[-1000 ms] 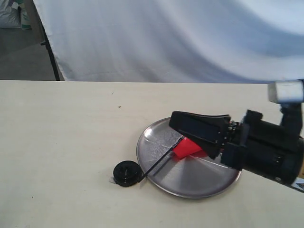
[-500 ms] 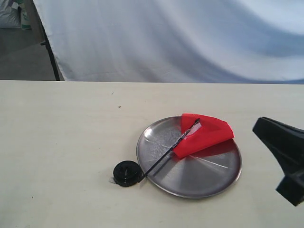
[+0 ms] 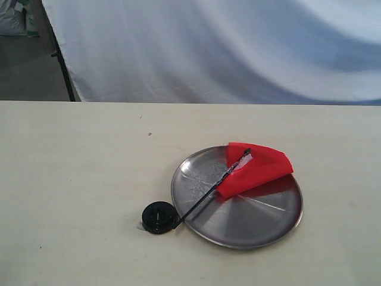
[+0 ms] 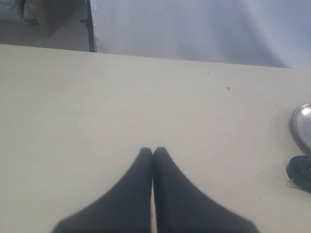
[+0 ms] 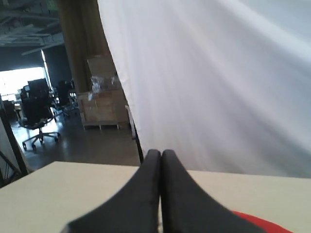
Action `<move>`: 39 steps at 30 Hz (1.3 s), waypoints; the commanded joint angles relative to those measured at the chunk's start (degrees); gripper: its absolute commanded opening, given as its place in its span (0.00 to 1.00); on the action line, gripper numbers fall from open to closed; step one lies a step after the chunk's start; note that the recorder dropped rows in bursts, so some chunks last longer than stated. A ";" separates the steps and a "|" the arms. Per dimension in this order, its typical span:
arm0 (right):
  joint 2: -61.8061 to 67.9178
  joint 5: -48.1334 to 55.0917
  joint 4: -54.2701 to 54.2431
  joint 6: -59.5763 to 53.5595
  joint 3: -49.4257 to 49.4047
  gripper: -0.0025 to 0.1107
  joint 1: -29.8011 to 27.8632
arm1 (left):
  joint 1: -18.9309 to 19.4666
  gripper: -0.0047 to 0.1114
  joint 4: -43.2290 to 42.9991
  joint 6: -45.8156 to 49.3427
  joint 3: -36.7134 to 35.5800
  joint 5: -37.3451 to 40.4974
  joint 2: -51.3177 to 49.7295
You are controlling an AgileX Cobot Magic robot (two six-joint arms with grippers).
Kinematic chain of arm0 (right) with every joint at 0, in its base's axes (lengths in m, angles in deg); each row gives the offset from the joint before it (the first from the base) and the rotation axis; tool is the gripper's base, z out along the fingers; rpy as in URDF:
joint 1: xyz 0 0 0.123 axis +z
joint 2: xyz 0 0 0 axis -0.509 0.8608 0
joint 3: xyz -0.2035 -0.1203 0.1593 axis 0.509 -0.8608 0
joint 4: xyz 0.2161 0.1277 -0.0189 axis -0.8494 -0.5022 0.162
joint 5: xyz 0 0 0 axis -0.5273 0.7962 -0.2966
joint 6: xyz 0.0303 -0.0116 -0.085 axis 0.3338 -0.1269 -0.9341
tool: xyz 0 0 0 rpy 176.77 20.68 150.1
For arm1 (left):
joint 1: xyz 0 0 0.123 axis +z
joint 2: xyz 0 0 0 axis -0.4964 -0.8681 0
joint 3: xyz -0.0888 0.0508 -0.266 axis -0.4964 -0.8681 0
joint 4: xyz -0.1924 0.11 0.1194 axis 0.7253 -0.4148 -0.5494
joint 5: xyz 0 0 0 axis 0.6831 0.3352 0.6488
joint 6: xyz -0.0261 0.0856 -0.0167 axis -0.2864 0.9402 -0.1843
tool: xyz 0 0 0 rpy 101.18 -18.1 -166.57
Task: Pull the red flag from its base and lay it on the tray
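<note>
Two grippers, left (image 4: 153, 151) and right (image 5: 161, 153), pinched shut on nothing, likely for want of further work, with the red flag (image 3: 257, 170) flat on the tray (image 3: 238, 226) lower right of centre, stick slanting past the rim to the base (image 3: 156, 216) beside it.

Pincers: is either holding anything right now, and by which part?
Nothing is held. The left pincer and the right pincer are both shut on nothing; the red flag lies free on the tray.
</note>
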 commanded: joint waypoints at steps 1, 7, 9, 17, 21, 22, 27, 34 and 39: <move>-5.42 0.21 -0.16 2.97 -0.38 0.02 -0.16 | 0.18 0.04 0.43 0.15 -0.19 -0.24 0.22; -8.05 0.21 -0.16 3.25 -0.38 0.02 -0.16 | 0.18 0.04 0.43 0.15 -0.19 -0.24 0.22; -8.05 0.21 -0.16 3.25 -0.38 0.02 -0.16 | 0.18 0.04 0.43 0.15 -0.19 -0.24 0.22; -8.05 0.21 -0.16 3.13 -0.38 0.02 -0.16 | 0.18 0.04 0.43 0.15 -0.19 -0.24 0.22; -8.05 0.74 -0.16 3.13 -1.00 0.02 -0.16 | 0.18 0.04 0.43 0.15 -0.19 -0.24 0.22; -8.05 0.74 0.35 3.13 -1.32 0.02 -0.16 | 0.18 0.04 0.43 0.15 -0.19 -0.24 0.22; -8.05 2.55 3.40 3.86 -2.05 0.02 -0.16 | 0.18 0.04 0.43 0.15 -0.19 -0.24 0.22; -8.05 4.26 3.42 6.58 -2.05 0.02 -3.38 | 0.18 0.04 0.43 0.15 -0.19 -0.24 0.22; -8.05 5.05 3.42 7.23 -2.05 0.02 -4.19 | 0.18 0.04 0.43 0.15 -0.19 -0.24 0.22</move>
